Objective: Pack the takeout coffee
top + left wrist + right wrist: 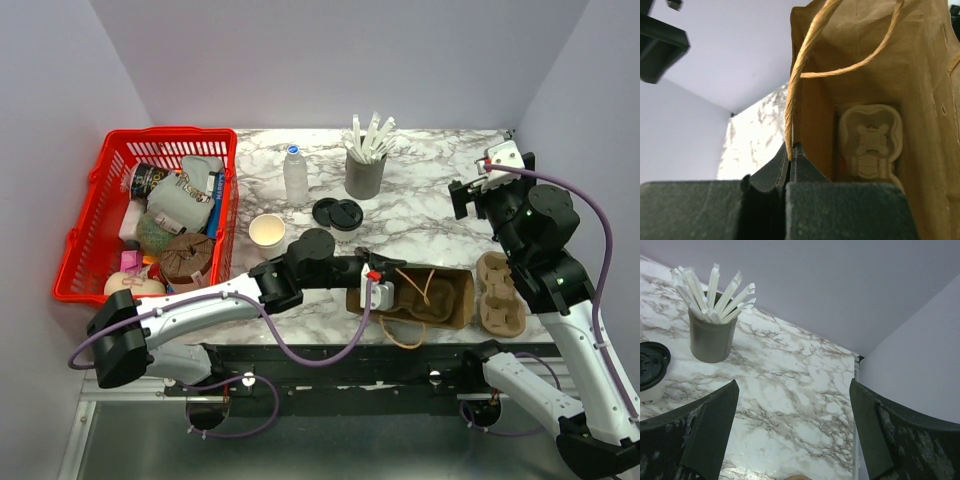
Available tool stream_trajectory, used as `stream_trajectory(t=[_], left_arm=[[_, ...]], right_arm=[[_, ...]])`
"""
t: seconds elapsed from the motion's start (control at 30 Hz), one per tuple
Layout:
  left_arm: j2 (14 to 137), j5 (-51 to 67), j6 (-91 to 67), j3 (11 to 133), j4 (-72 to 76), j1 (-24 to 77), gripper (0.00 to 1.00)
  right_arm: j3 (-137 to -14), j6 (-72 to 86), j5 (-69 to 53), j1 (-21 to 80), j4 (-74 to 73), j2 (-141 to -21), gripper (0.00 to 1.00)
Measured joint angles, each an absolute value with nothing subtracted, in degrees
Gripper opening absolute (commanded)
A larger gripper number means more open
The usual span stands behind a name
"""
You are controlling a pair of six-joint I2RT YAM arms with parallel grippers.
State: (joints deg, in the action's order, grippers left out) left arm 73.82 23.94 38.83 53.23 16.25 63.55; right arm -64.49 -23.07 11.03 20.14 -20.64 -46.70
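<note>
Left fingers (380, 272) at paper bag (440, 298) mouth; takeout coffee (347, 215) beside grey cup (365, 177)

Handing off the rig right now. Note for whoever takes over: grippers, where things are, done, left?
Left gripper: shut on the handle of the paper bag, which stands upright at the front, a cup tray inside.
Right gripper: open, empty, raised over the right rear of the table.
Coffee: upright, lid on, mid-table by the grey cup of sticks, untouched.
Done: bag handle gripped. Left: coffee into the bag.
</note>
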Motion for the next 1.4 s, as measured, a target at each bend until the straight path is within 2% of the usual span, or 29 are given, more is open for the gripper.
stream_trajectory(t=[0.2,0.43,0.67,0.83,0.93,1.2,1.4], left_arm=[[73.5,22.2,39.3,52.9,19.2,63.1,0.0],[77.9,30.0,28.3,62.3,11.9,57.0,0.0],[82.0,39.1,20.7,75.1,-0.8,51.2,0.0],[90.7,47.9,17.5,93.5,-16.6,44.6,0.0],[94.0,51.0,17.3,99.7,-26.5,40.6,0.0],[93.1,52.9,18.0,99.1,-42.9,34.9,0.0],[88.8,53.2,25.3,96.9,-55.2,30.0,0.0]], right_arm=[[-64.6,-22.2,10.5,20.1,-21.3,-46.6,1.0],[-69.0,-21.1,8.8,19.7,-24.5,-49.0,1.0],[-73.8,-20.8,7.2,18.2,-26.1,-52.1,1.0],[-77.3,-20.7,3.4,16.1,-26.6,-56.6,1.0],[-79.5,-20.4,-0.1,15.2,-26.9,-60.1,1.0],[-85.6,-20.1,-11.9,14.9,-31.7,-69.9,1.0],[-89.7,-22.4,-22.5,14.9,-35.4,-77.4,0.99]])
